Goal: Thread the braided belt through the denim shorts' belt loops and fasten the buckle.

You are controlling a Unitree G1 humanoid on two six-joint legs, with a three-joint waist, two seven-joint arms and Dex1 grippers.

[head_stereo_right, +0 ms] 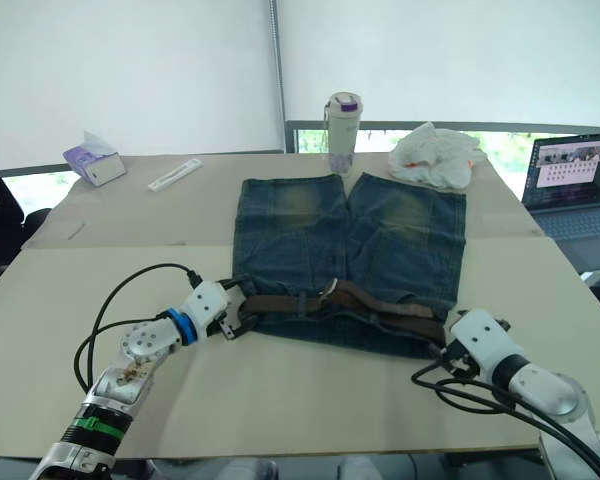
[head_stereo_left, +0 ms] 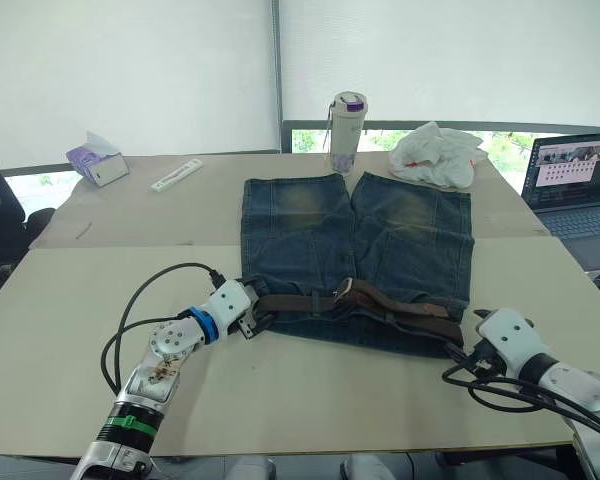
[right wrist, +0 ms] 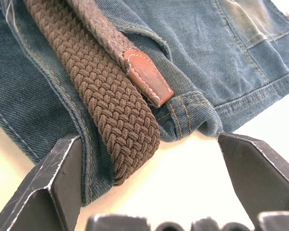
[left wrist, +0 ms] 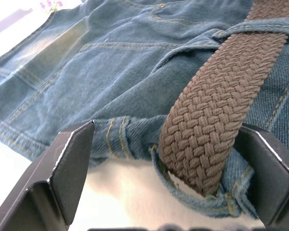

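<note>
The left gripper (head_stereo_left: pixel 260 322) lies on the tabletop (head_stereo_left: pixel 310 390) at the waistband's left end, its black fingers (left wrist: pixel 62 173) spread wide around a fold of the braided belt (left wrist: pixel 216 110) and the denim edge, not pinching them. The right gripper (head_stereo_left: pixel 472 335) sits at the waistband's right end, jaws likewise wide apart and holding nothing, with the belt's fold and leather tip just ahead. The denim shorts (head_stereo_left: pixel 360 240) lie flat mid-table, legs toward the far edge. The belt runs along the waistband, its silver buckle (head_stereo_left: pixel 344 289) near the middle. Through which belt loops it passes cannot be told.
</note>
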